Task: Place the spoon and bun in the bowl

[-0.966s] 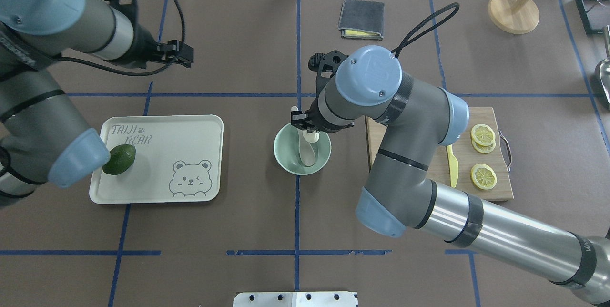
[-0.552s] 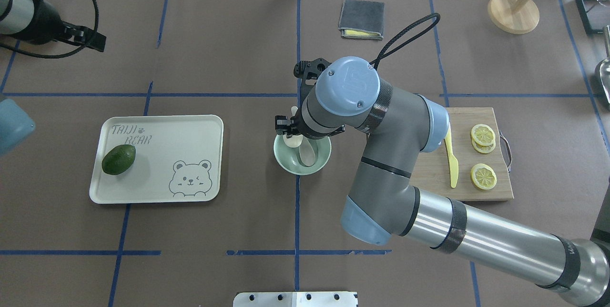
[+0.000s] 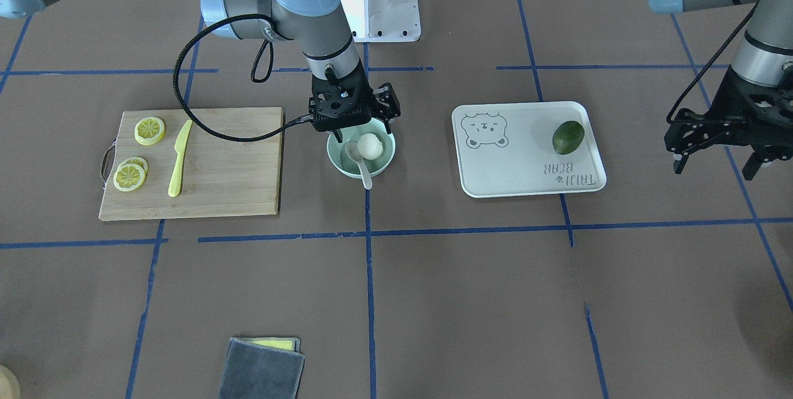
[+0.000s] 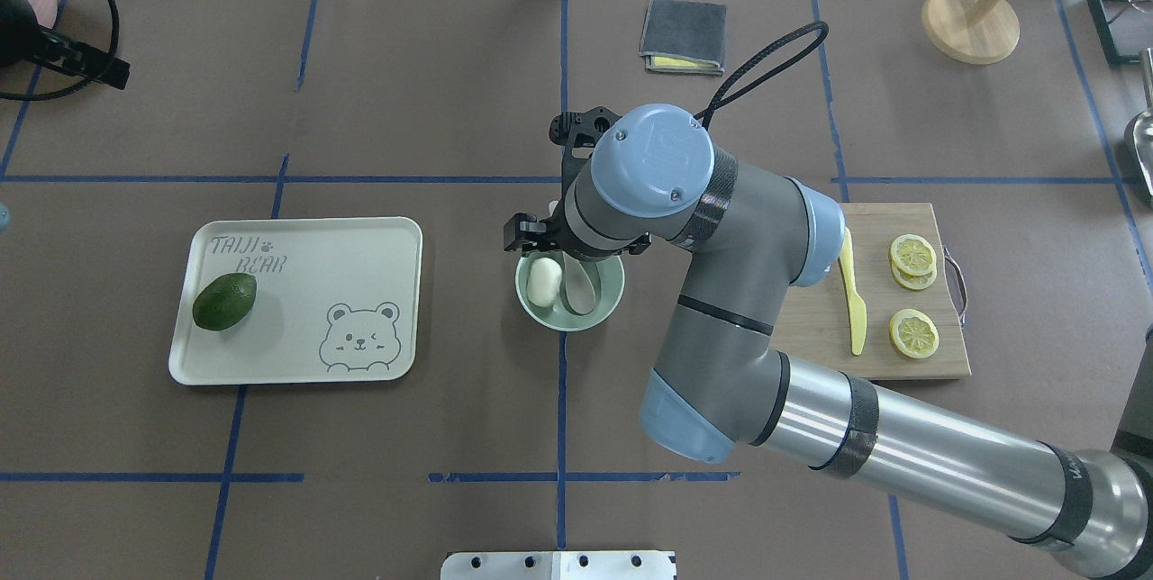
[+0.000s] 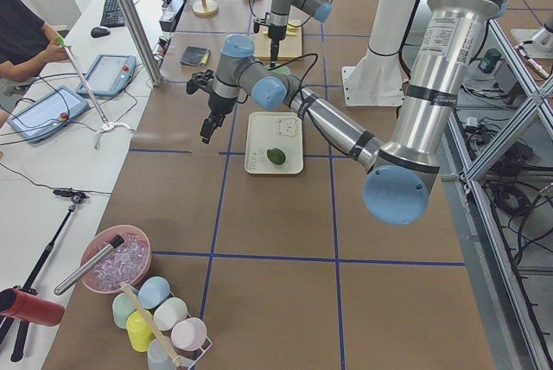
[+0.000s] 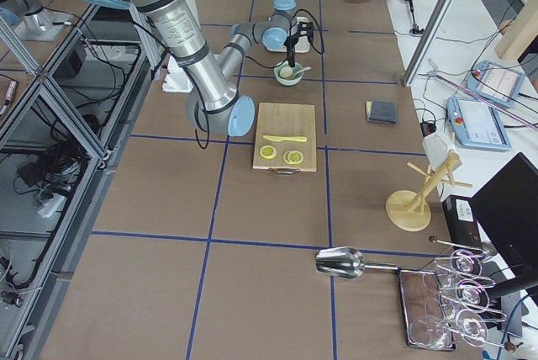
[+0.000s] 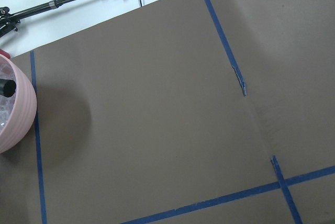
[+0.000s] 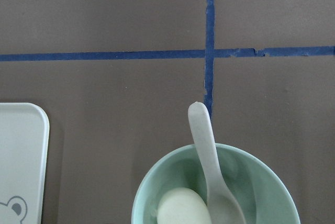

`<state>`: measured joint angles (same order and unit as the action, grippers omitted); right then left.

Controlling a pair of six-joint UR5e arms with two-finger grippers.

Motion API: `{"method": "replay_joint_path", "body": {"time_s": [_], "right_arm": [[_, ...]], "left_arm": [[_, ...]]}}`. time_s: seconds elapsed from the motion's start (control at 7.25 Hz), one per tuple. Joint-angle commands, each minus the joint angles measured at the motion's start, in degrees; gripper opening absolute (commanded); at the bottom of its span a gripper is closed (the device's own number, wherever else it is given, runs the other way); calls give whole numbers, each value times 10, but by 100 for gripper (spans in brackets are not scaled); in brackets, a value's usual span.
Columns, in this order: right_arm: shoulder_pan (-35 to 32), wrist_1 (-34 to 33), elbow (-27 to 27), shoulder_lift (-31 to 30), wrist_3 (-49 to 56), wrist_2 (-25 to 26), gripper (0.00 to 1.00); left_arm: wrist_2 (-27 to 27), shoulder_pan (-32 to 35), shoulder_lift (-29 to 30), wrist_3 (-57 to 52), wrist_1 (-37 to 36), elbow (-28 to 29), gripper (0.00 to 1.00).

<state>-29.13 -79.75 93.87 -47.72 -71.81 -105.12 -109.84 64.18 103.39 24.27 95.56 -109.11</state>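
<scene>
The pale mint-green bowl [image 4: 612, 303] [image 3: 337, 166] stands at the table's middle. The white bun [image 4: 544, 281] [image 3: 370, 146] lies inside it, beside the beige spoon [image 4: 582, 291] [image 3: 360, 162]. The spoon's scoop is in the bowl and its handle sticks out over the rim. The right wrist view shows the bowl [image 8: 149, 182], the spoon [image 8: 207, 145] and the bun [image 8: 180, 209] from just above. My right gripper [image 3: 363, 129] hangs open and empty over the bowl. My left gripper [image 3: 714, 168] is open and empty, far off past the tray.
A white bear-printed tray [image 4: 360, 247] with a green fruit [image 4: 224, 301] lies left of the bowl. A wooden board [image 4: 901, 359] with lemon slices and a yellow knife [image 4: 853, 310] lies right. A grey cloth [image 4: 683, 37] and a wooden stand [image 4: 970, 22] are on the far side from me.
My right gripper opened over the bowl and let the bun go; the bun now lies in the bowl. My left arm drew back to the far left.
</scene>
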Motion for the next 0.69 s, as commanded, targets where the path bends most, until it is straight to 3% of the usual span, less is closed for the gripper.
{"method": "replay_joint_path", "body": {"time_s": [0.0, 0.14, 0.41, 0.55], "right_arm": [[-4, -2, 5, -1, 2, -1, 100], [-21, -11, 35, -23, 7, -9, 100], [-68, -77, 114, -73, 54, -50, 100], [-86, -124, 146, -90, 99, -54, 100]], "left_arm": [[0, 14, -5, -24, -1, 6, 100], [-13, 43, -26, -71, -1, 12, 100], [-117, 109, -64, -173, 0, 37, 100], [-128, 135, -81, -192, -3, 38, 100]]}}
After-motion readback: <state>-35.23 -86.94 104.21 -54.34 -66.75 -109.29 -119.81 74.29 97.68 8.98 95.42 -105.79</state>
